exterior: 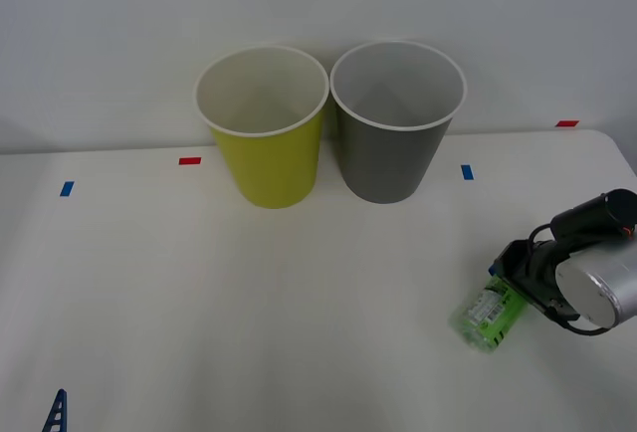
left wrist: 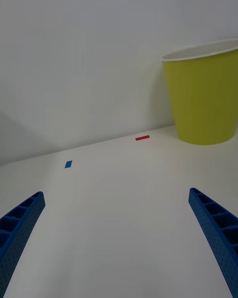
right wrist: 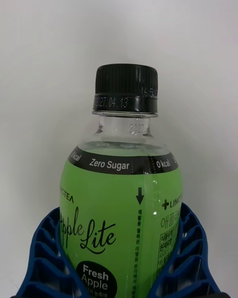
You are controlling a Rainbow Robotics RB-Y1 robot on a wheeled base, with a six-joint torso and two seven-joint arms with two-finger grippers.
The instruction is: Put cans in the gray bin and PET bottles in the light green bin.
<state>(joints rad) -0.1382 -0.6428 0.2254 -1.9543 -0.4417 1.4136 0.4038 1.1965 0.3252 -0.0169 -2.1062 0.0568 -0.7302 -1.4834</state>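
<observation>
White worktop [exterior: 249, 303], two bins standing upright at the far side by the wall, nearly touching. The light green bin [exterior: 265, 143] is sitting on the robot's left, the gray bin [exterior: 394, 133] just beside it on the right. Both are showing white rims and pale insides.

The PET bottle [exterior: 488, 315] is lying on its side at the near right of the worktop, well apart from the bins. The right gripper [exterior: 510, 288] is clasping it: in the right wrist view the blue ribbed fingers [right wrist: 44, 258] are pressing against both sides of the green label, with the black cap [right wrist: 126, 85] and clear neck sticking out beyond them. Label is reading "Zero Sugar" on a black band.

The left gripper [left wrist: 116, 228] is held up at the near left, released, its fingers [left wrist: 213, 228] standing wide apart with nothing between them. A fingertip is peeking in at the front view's lower left corner.

Small tape marks are dotting the worktop: a red one [exterior: 189, 160] and a blue one [exterior: 66, 188] left of the bins, another blue one [exterior: 467, 171] to the right of the gray bin.
</observation>
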